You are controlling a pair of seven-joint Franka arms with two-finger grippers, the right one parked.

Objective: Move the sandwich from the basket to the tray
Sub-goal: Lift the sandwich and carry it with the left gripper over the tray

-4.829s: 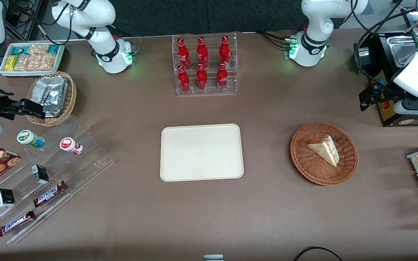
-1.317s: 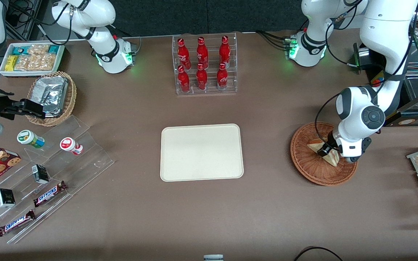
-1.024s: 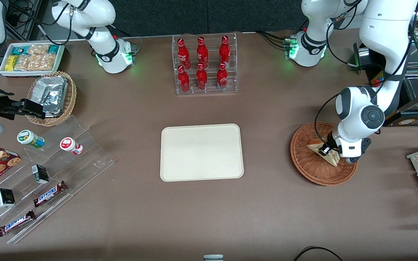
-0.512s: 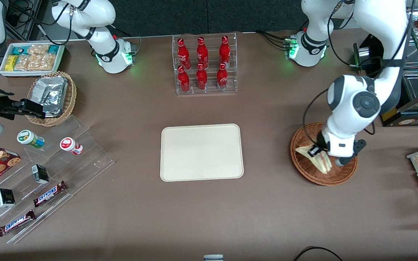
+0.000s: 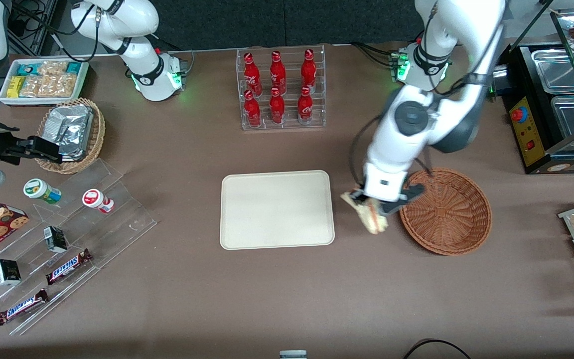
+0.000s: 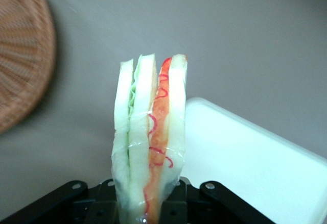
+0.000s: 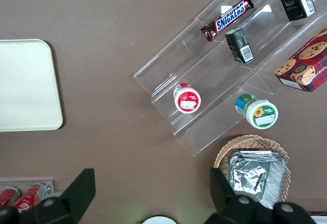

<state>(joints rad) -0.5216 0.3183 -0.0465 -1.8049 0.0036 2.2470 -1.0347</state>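
Observation:
My left gripper (image 5: pixel 372 207) hangs above the bare table between the basket (image 5: pixel 454 219) and the tray (image 5: pixel 276 208), shut on the sandwich (image 5: pixel 369 215). The clear-wrapped wedge (image 6: pixel 150 137) stands on edge between the gripper's (image 6: pixel 149 211) black fingers, its pale bread layers and red-orange and green filling facing the wrist camera. The reddish-brown wicker basket (image 6: pixel 20 60) holds nothing that I can see. The cream tray (image 6: pixel 255 163) lies flat with nothing on it and shows again in the right wrist view (image 7: pixel 25 83).
A clear rack of red bottles (image 5: pixel 281 89) stands farther from the front camera than the tray. Toward the parked arm's end lie an acrylic stand with snack bars (image 5: pixel 63 239) and a tan basket of foil packs (image 5: pixel 71 133). A metal counter unit (image 5: pixel 556 99) stands at the working arm's end.
The gripper came down into the basket, shut on the sandwich, lifted it out and carried it toward the tray. The basket now holds nothing.

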